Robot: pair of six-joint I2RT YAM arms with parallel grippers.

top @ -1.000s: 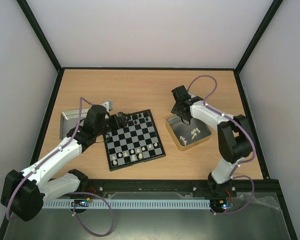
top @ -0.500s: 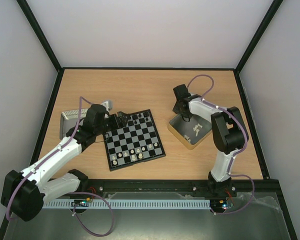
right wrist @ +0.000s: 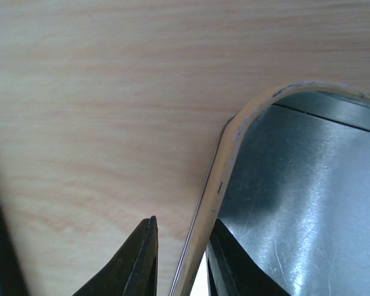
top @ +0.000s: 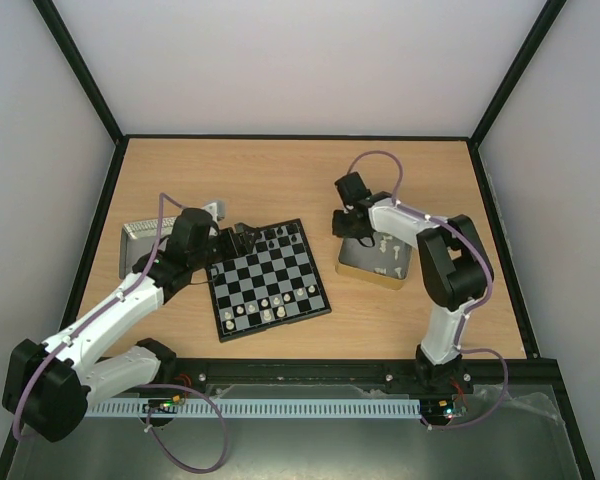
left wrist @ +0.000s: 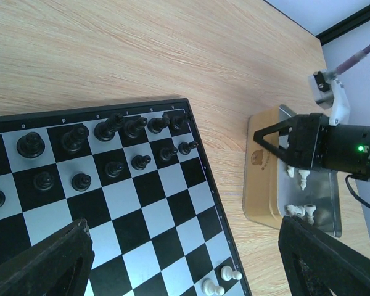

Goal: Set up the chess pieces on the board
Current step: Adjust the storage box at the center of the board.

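Note:
The board lies at centre left, with black chess pieces in its far rows and white ones in the near rows. More white pieces lie in the gold-rimmed tray. My right gripper is at the tray's far left corner. In the right wrist view its jaws straddle the tray rim, one finger outside and one inside, open around it. My left gripper hovers open over the board's far left part, holding nothing.
A silver metal tray sits at the left, partly behind my left arm. The gold-rimmed tray lies a short gap to the right of the board's edge. Black frame rails border the table.
My right gripper is open at the tray's rim and has moved left. The tray has turned and slid toward the board. The left arm has not moved.

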